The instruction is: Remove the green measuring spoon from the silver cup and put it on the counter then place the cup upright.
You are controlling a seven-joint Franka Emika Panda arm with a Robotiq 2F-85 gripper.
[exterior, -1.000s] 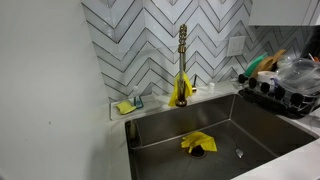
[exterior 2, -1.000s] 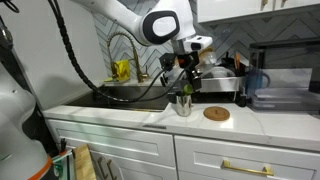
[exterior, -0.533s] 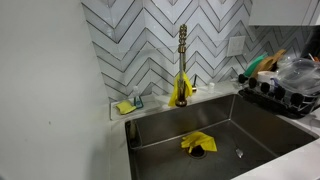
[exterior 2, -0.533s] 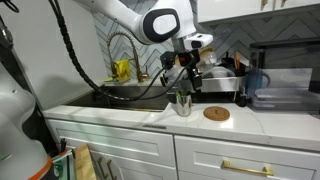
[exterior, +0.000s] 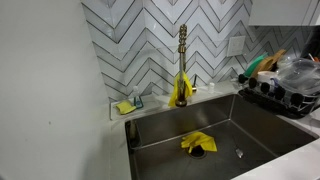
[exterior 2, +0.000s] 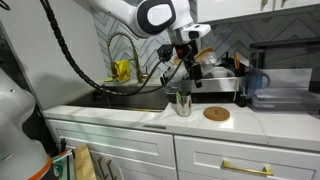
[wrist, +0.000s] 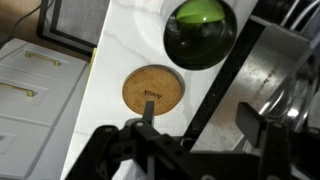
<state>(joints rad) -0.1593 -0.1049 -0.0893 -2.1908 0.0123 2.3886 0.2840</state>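
The silver cup (exterior 2: 182, 103) stands upright on the pale counter (exterior 2: 120, 112), just left of a cork coaster (exterior 2: 215, 113). My gripper (exterior 2: 184, 72) hangs a little above the cup, clear of it. From the wrist, the cup (wrist: 200, 30) is seen from above at the top of the picture, with the green measuring spoon (wrist: 202, 13) showing inside its dark bowl. The gripper (wrist: 200, 112) is open, its fingers (wrist: 150, 108) spread wide with nothing held between them. The sink-side exterior view shows neither cup nor gripper.
The cork coaster (wrist: 152, 92) lies beside the cup. A steel sink (exterior: 250, 125) holds a yellow cloth (exterior: 197, 143) under a brass faucet (exterior: 182, 60). A loaded dish rack (exterior: 285, 85) stands to one side, and dark appliances (exterior 2: 270, 90) stand behind the coaster.
The gripper was down around the cup's rim. It has since opened and risen off the cup. The cup stays upright where it was.
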